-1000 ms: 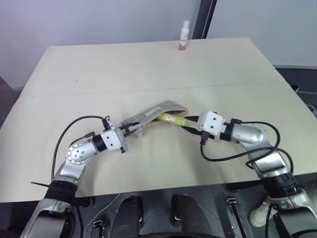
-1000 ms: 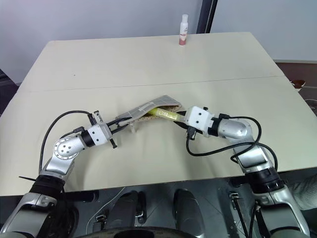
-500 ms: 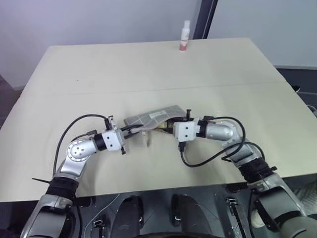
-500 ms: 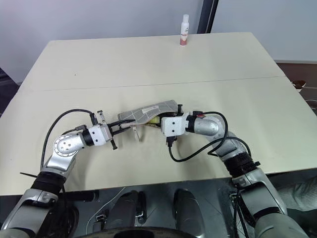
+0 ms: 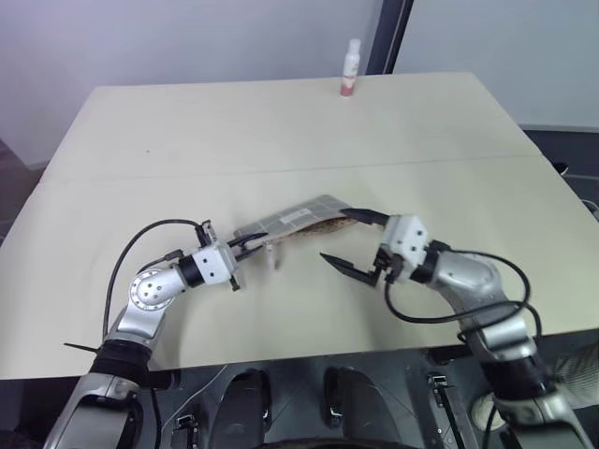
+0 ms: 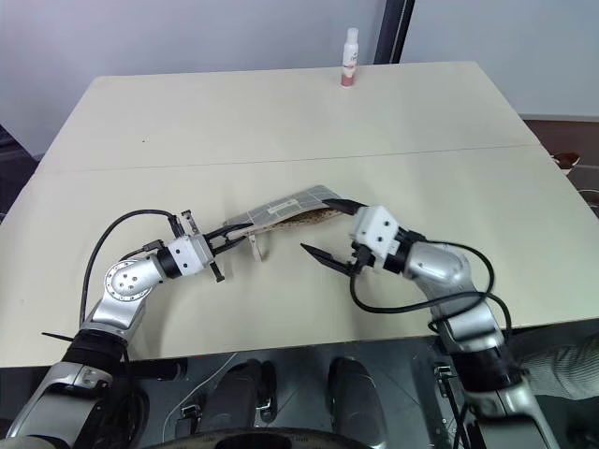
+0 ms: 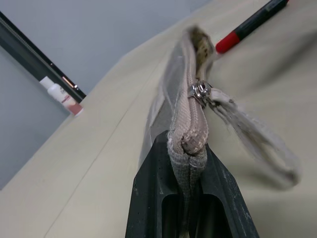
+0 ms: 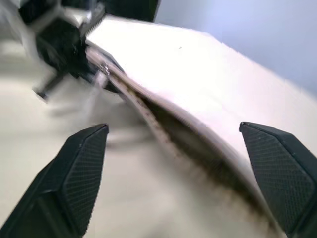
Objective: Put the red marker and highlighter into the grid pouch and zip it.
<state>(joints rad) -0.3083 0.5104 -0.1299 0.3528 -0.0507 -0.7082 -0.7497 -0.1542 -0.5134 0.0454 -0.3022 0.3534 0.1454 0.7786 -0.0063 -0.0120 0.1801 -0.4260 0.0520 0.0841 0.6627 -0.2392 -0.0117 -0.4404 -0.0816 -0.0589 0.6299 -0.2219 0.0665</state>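
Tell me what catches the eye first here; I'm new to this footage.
The grid pouch mid-table, its end pinched and lifted by the left gripper, mouth gaping. Facing it, the right gripper hangs with fingers spread wide and empty. The red marker lies on the table past the pouch's mouth, and a bottle stands at the far edge.

Broad beige table (image 5: 281,122) with a faint seam line running across its width, spanning most of the room in view. Behind it, a plain pale blue-grey wall (image 5: 187,37), split by a dark vertical post (image 5: 386,36). At the table's far edge, just beside that post, a small white and pink bottle (image 5: 350,67), upright. Dark floor (image 5: 19,187) beyond the table's side edge. Soft, even light.
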